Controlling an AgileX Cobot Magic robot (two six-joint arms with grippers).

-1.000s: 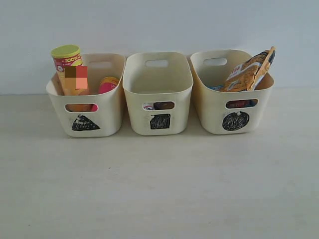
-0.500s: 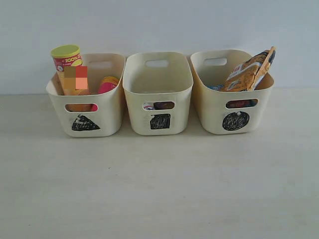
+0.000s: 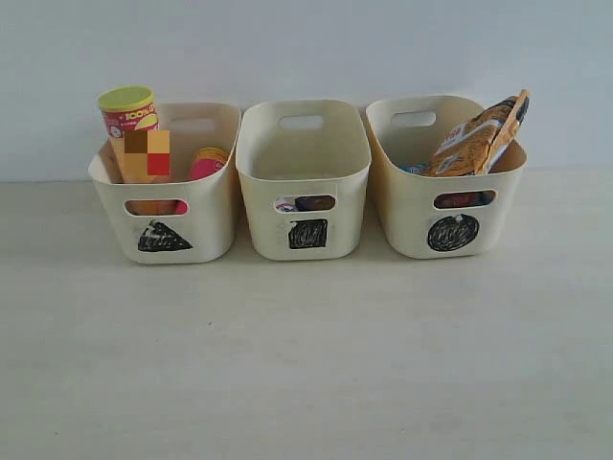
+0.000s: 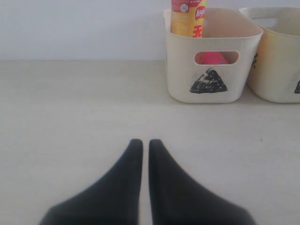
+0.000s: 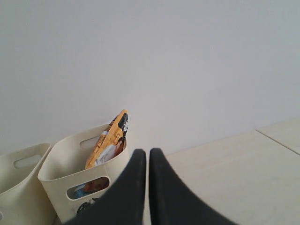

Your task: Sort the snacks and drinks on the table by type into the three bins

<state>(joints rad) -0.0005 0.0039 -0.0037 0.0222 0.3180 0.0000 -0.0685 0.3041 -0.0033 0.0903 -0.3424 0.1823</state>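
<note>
Beige table (image 3: 306,364), three bins (image 3: 303,187), two chip tubes (image 3: 127,107) (left claw (image 4: 141,145), right claw (image 5: 143,153) pressed together)

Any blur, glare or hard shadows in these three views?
Exterior view: soft even light, no glare, only faint shadows under the bins; a pixelated patch covers part of the yellow tube. Left wrist view: the left tool is a dark, soft-edged shape up close, the triangle bin sharper. Right wrist view: the right tool looks equally dark and soft against a flat, evenly lit wall.
</note>
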